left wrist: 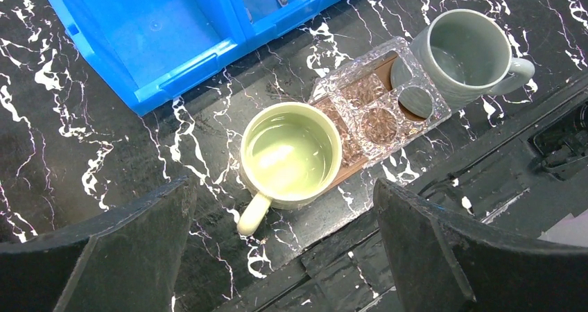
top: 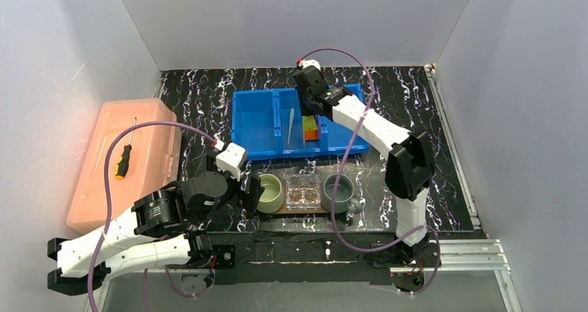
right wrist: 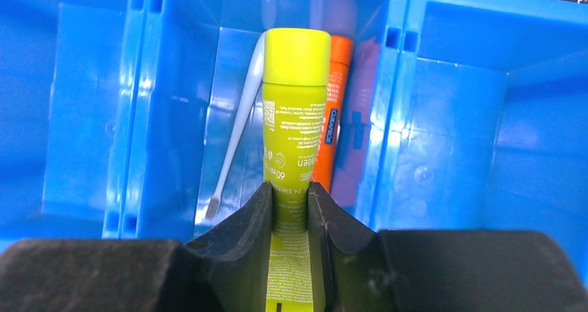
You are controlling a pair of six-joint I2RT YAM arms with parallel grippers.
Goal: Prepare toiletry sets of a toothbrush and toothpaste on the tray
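Note:
In the right wrist view my right gripper [right wrist: 290, 197] is shut on the lower end of the lime-green tube [right wrist: 297, 97], one jaw pressed to each side. The tube is held above the middle compartment of the blue bin [right wrist: 90, 118]. An orange tube [right wrist: 336, 111] lies below it on its right and a pale toothbrush [right wrist: 239, 128] on its left. My left gripper [left wrist: 284, 243] hangs open above the table, just left of the green mug [left wrist: 291, 152]. The brown tray [left wrist: 353, 168] shows under the mugs and the clear holder [left wrist: 374, 104].
A grey mug [left wrist: 464, 48] stands at the tray's right end. A pink lidded box [top: 149, 142] with a screwdriver [top: 125, 156] on it sits at the left. The blue bin [top: 253, 121] lies behind the tray. White walls close in the table.

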